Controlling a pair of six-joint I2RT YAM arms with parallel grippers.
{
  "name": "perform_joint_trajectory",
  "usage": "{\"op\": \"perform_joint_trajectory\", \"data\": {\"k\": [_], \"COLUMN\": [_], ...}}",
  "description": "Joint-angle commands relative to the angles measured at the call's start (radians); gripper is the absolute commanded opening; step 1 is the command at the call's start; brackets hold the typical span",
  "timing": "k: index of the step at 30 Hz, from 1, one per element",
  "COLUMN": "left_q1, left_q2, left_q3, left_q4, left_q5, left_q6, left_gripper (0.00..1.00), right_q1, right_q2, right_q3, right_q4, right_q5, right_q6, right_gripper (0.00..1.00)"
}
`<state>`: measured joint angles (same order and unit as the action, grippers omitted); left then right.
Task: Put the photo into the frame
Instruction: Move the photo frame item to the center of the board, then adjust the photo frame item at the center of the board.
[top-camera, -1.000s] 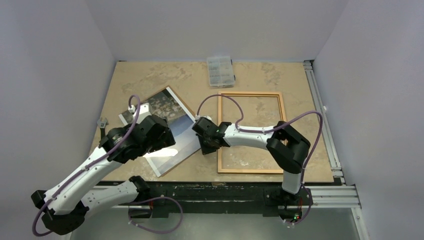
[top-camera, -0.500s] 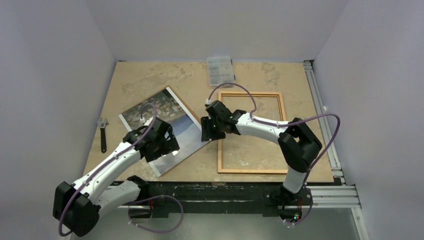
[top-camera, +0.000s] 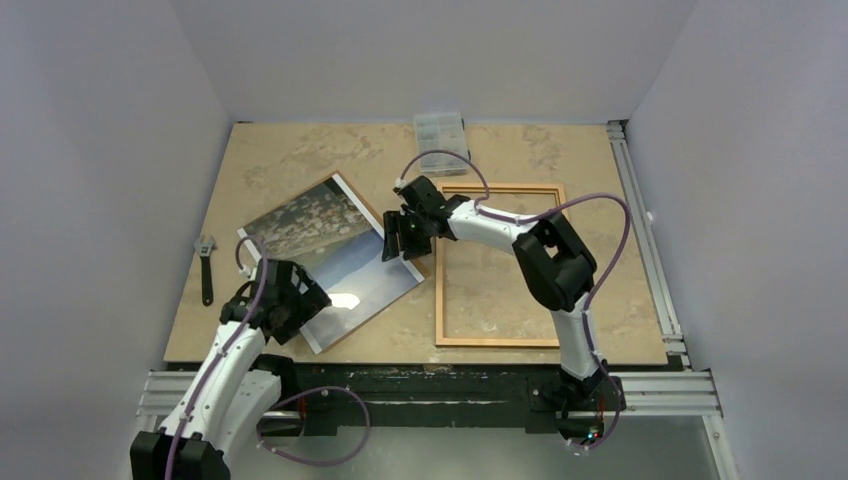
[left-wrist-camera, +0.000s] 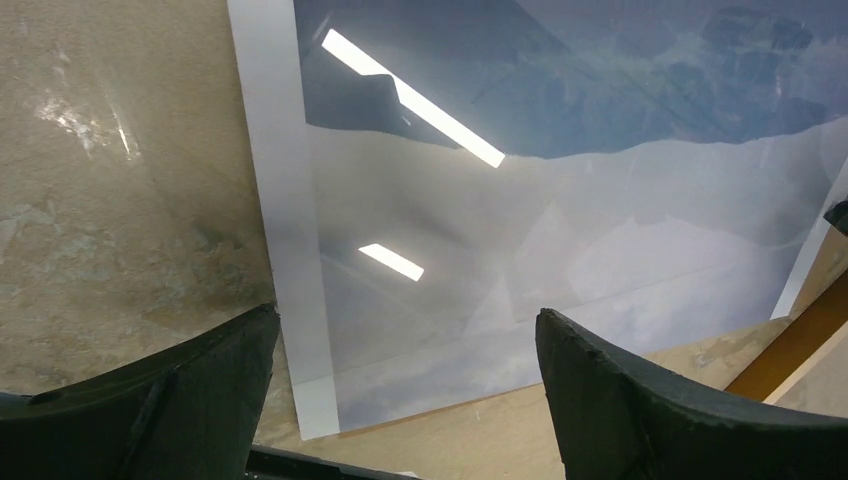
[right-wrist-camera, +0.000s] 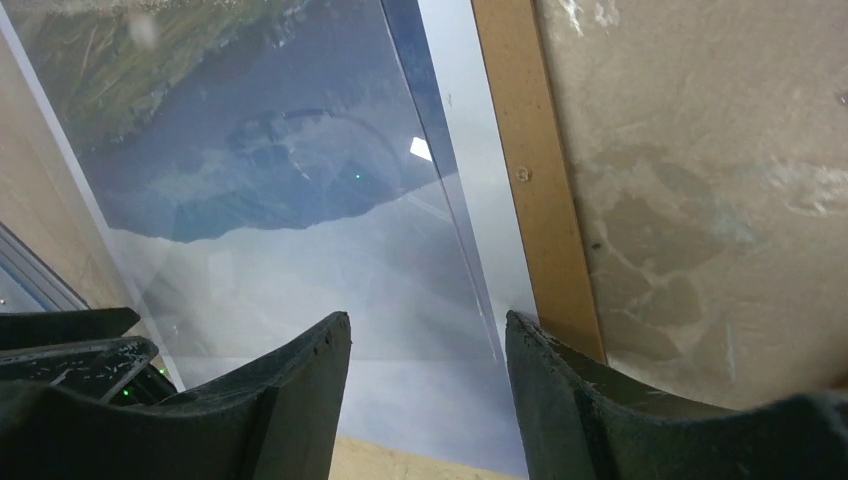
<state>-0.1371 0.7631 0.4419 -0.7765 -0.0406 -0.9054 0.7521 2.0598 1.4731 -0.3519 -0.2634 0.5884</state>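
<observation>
The photo lies face up and askew on the table, left of the frame, on a brown backing board that shows along its edges. The frame lies flat with the table showing through it. My left gripper is open and empty over the photo's near-left corner; in the left wrist view its jaws straddle the pale part of the photo. My right gripper is open and empty over the photo's right corner; in the right wrist view it hangs over the photo beside the board.
A small clear plastic compartment box sits at the far edge of the table. A wrench lies at the left edge. Metal rails run along the right and near sides. White walls close in the table.
My left arm has drawn back toward the near left, from over the photo's middle to its near corner. My right gripper has moved farther away, up to the photo's right corner. The photo has not moved.
</observation>
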Motion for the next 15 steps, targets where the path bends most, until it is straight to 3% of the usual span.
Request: {"op": "perform_joint_trajectory", "data": {"k": [1,7,15], "left_q1": [0.024,0.025,0.025], "left_q2": [-0.062,-0.089,0.011], "left_q3": [-0.016,-0.028,-0.023], "left_q4": [-0.035,-0.099,-0.051], "left_q5": [-0.042,-0.142,-0.112], "left_q6": [-0.029,-0.100,-0.069], "left_gripper": [0.95,0.87,0.79], "right_q1": [-0.010,-0.017,-0.016], "right_q2": [0.042,0.102,0.124], "right_q3": [0.094,0.129,0.061], "right_q4": [-0.035,-0.055,0.008], "right_q5": [-0.006,-0.009,-0.153], "right_q6": [-0.051,-0.087,-0.066], "right_gripper": [0.57,0.57,0.57]}}
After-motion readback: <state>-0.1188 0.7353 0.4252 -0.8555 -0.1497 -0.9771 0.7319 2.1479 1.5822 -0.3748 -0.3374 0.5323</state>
